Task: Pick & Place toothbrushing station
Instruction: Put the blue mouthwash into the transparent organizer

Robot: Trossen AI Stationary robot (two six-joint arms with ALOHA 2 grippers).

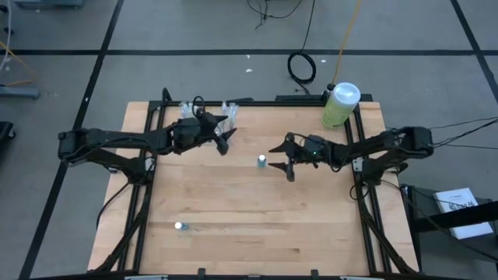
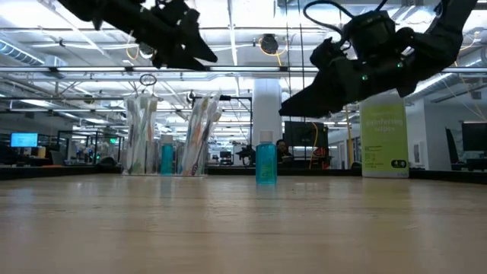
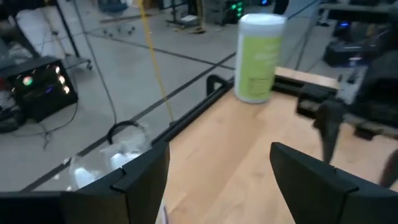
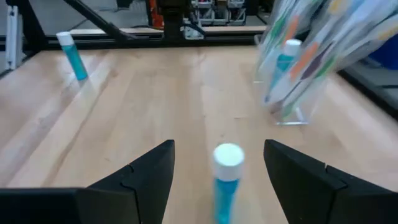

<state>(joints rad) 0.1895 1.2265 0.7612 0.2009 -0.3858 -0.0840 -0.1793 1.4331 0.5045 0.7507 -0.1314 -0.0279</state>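
The toothbrushing station (image 1: 207, 110), a clear holder with toothbrushes and a small blue tube inside, stands upright on its base at the table's far edge, left of centre. It also shows in the low view (image 2: 172, 135), the left wrist view (image 3: 106, 163) and the right wrist view (image 4: 300, 59). My left gripper (image 1: 227, 134) is open and empty, raised above the table just right of the station and nearer than it. My right gripper (image 1: 280, 162) is open and empty, raised near the table's middle, pointing toward the table's left edge.
A small blue bottle with a white cap (image 1: 262, 161) stands just ahead of my right gripper's fingertips (image 4: 227, 177). Another small blue bottle (image 1: 179, 226) stands near the front left. A large green bottle with a white cap (image 1: 340, 104) stands at the far right corner.
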